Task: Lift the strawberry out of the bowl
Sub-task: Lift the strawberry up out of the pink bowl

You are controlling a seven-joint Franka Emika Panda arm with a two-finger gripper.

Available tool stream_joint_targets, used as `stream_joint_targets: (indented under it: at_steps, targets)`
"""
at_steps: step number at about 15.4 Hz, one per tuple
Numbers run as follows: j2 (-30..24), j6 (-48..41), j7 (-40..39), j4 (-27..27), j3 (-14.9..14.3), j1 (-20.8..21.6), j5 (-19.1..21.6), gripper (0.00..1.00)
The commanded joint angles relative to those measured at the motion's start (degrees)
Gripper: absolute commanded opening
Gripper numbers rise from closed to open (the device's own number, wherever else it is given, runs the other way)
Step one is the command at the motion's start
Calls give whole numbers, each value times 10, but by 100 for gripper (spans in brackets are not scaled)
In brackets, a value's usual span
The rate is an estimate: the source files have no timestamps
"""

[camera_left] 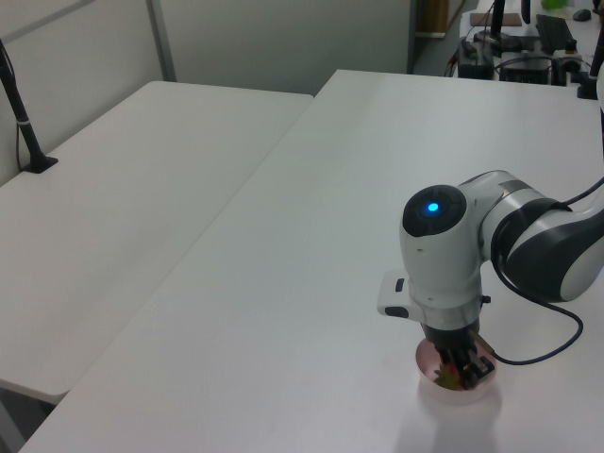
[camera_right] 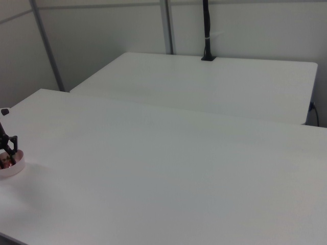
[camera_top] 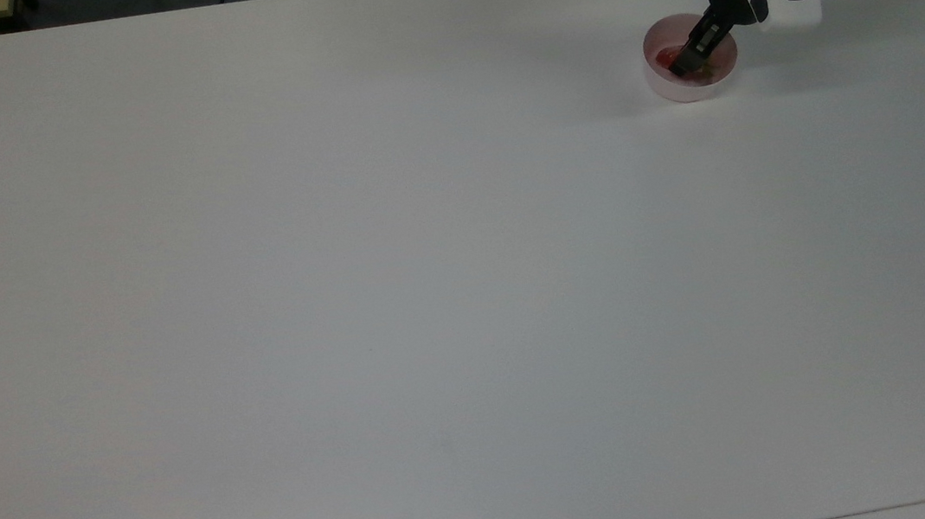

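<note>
The pale pink bowl (camera_top: 689, 93) stands near the far right corner of the white table (camera_top: 396, 284) in the top view. In it lies the strawberry (camera_top: 668, 57), red with a green cap. My gripper (camera_top: 681, 69) reaches down inside the bowl, open, its black fingers straddling the fruit and hiding most of it. In the left view the bowl (camera_left: 468, 396) sits under the white wrist, with the strawberry (camera_left: 443, 377) beside the gripper (camera_left: 460, 375). At the right view's left edge the gripper (camera_right: 7, 155) is over the strawberry (camera_right: 5, 162) in the bowl (camera_right: 14, 171).
The white arm (camera_left: 528, 236) bends in from the left view's right with a black cable (camera_left: 538, 354) looping beside the bowl. A second white table (camera_left: 123, 198) adjoins on the left view's left. A black post (camera_right: 206, 30) rises from the far table in the right view.
</note>
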Motion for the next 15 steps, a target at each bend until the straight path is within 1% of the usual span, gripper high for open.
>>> stream_joint_targets:
  at_steps: [1, 5, 7, 8, 10, 12, 13, 15]
  targets:
    - [-5, 15, 8, -8, 4, -5, -11, 30]
    - [-18, 5, 9, -4, 4, -6, -10, 30]
    - [-45, -1, 11, 3, 4, -8, -8, 30]
    - [-62, -21, 9, 19, 5, -14, -3, 30]
    - [-92, -72, 3, 47, 6, -39, 5, 30]
    - [-125, -84, -6, 48, 6, -66, 27, 30]
    - [-139, -90, -9, 45, 8, -87, 29, 30]
    - [-155, -103, -21, 36, 15, -145, 29, 30]
